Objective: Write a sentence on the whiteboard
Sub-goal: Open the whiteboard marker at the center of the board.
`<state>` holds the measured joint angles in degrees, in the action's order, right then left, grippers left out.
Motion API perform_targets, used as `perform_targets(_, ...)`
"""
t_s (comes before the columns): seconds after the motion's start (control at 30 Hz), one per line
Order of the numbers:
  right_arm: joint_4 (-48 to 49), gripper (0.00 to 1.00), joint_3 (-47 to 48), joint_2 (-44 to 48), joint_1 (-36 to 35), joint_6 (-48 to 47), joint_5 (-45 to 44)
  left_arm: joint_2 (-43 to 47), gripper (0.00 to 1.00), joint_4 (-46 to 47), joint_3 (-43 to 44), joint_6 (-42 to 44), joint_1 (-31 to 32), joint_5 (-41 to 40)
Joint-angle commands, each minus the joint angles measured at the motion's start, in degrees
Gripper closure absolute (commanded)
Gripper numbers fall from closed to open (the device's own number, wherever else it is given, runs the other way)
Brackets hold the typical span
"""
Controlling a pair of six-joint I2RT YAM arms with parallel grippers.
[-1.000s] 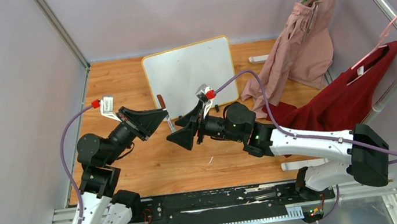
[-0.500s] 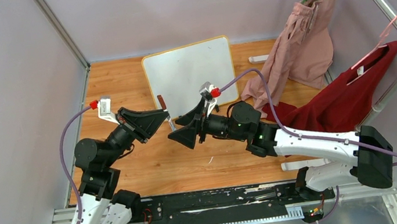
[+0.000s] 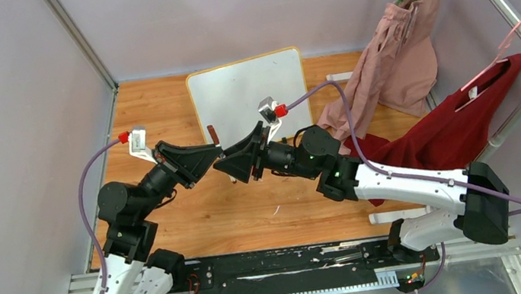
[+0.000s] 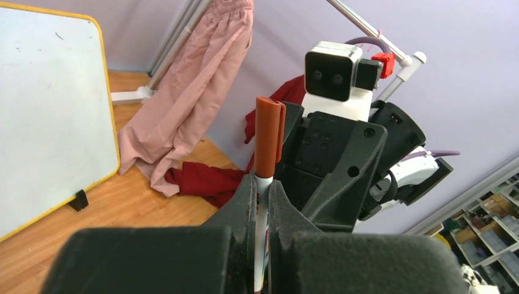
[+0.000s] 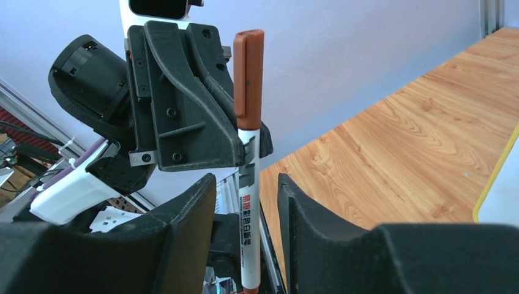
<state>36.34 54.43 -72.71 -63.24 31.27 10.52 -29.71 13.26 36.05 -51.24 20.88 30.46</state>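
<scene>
The whiteboard (image 3: 250, 94) with a yellow-orange frame leans at the back of the wooden table; it also shows in the left wrist view (image 4: 49, 116). No sentence shows on its face. My left gripper (image 3: 217, 153) (image 4: 262, 184) is shut on a white marker (image 4: 268, 138) whose red-brown cap (image 3: 212, 133) points up. My right gripper (image 3: 224, 164) (image 5: 246, 184) faces it tip to tip. Its jaws stand on either side of the marker's barrel (image 5: 248, 202), with a gap on both sides.
A pink garment (image 3: 399, 58) and a dark red garment (image 3: 455, 127) hang from a metal rack (image 3: 499, 6) at the right and spill onto the table. A white rack foot (image 3: 394, 215) lies at the front right. Grey walls close in the left and the back.
My right gripper has risen a little in front of the left gripper. Its jaws have narrowed around the marker. The left arm has hardly shifted and still holds the marker.
</scene>
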Motion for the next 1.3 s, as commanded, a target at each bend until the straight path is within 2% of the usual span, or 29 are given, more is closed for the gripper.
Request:
perform_targets(0.0,-0.18,0.59,2.43,-0.84,0.40,0.60,0.49,0.71,1.00,2.22,2.29,0.29,0.60,0.86)
perform_targets(0.2,-2.00,0.88,2.58,-0.83,0.44,-0.65,1.52,0.58,1.00,2.24,3.35,0.36,0.82,1.60)
perform_targets(0.23,-2.24,0.94,2.48,-0.59,0.41,-1.06,1.78,0.55,0.94,2.22,3.51,0.36,0.85,1.66)
perform_targets(0.27,-2.83,0.99,2.32,-0.34,0.38,-1.73,2.07,0.54,0.83,2.21,3.69,0.35,0.88,1.69)
perform_targets(0.37,-5.68,1.00,2.20,0.94,0.40,-4.22,3.99,0.43,0.30,2.30,4.69,1.04,0.86,3.12)
perform_targets(0.4,-6.53,1.00,1.84,1.67,0.40,-5.09,4.35,0.37,0.17,2.30,5.20,1.40,0.83,3.50)
perform_targets(0.43,-7.35,1.00,1.38,2.49,0.40,-5.83,4.53,0.36,0.09,2.30,5.70,1.81,0.87,3.96)
perform_targets(0.5,-9.11,1.00,0.72,4.13,0.40,-7.47,4.95,-0.03,0.02,2.30,6.80,2.40,0.91,4.84)
perform_targets(0.63,-10.28,1.00,-0.70,6.77,0.40,-8.65,5.79,-1.00,0.03,2.33,7.86,2.89,0.85,5.45)
perform_targets(0.87,-9.54,1.00,-1.02,7.38,0.35,-8.42,8.02,-3.06,0.13,2.53,7.69,2.03,0.91,6.19)
perform_targets(1.0,-8.94,1.00,-0.42,6.51,0.29,-8.12,9.01,-4.76,0.24,2.61,8.71,1.32,0.91,8.00)
perform_targets(1.17,-8.70,1.00,-0.21,5.88,0.31,-8.14,9.16,-5.25,0.47,2.56,9.06,1.08,1.00,8.82)
perform_targets(1.27,-8.57,1.00,-0.12,5.74,0.30,-8.13,9.47,-5.42,0.55,2.61,8.91,0.88,1.15,9.05)
